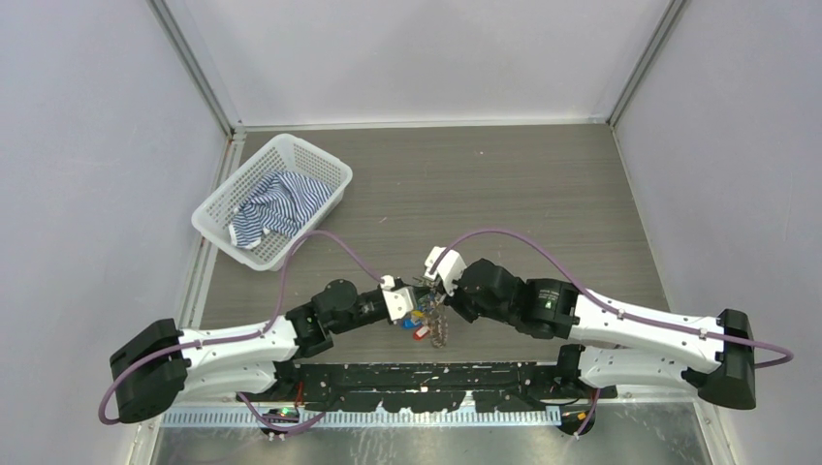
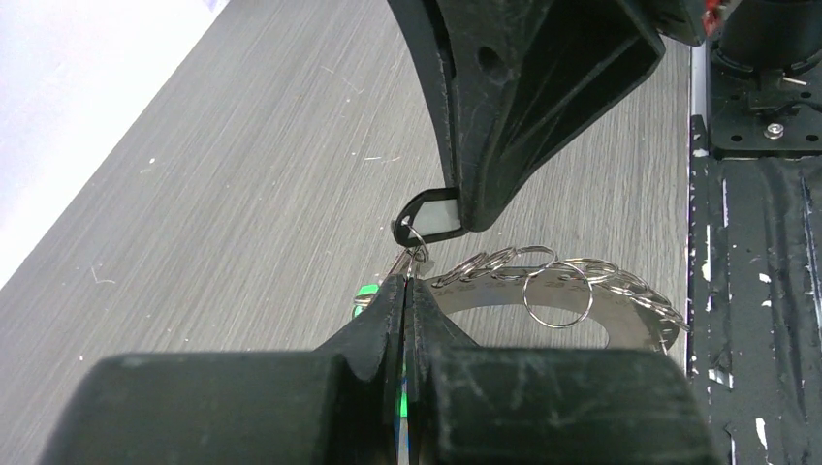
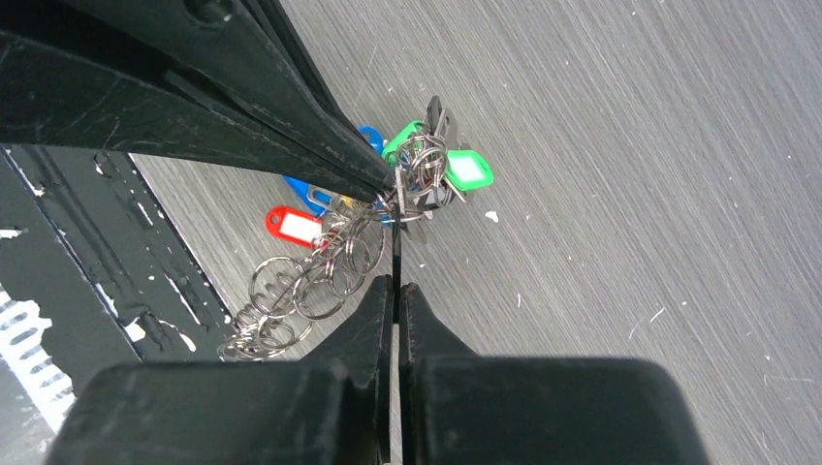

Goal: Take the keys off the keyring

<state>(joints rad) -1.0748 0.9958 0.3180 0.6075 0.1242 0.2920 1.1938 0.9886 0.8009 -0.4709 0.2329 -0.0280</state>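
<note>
The keys (image 3: 426, 174) hang bunched with green, blue and red tags (image 3: 291, 225); the bunch also shows in the top view (image 1: 419, 317). The keyring (image 2: 620, 315) is a flat silvery ring rimmed with small split rings, hanging beside the bunch well above the table; the right wrist view shows it edge-on (image 3: 300, 281). My left gripper (image 2: 407, 281) is shut on the bunch, green and blue showing between its fingers. My right gripper (image 3: 397, 289) is shut on a black tag (image 2: 431, 213) straight opposite. The two grippers meet tip to tip near the table's front edge (image 1: 426, 300).
A white mesh basket (image 1: 218, 208) holding a striped cloth (image 1: 281, 203) stands at the back left. The black base rail (image 1: 426, 383) runs along the near edge just below the grippers. Grey walls close in the left, right and back.
</note>
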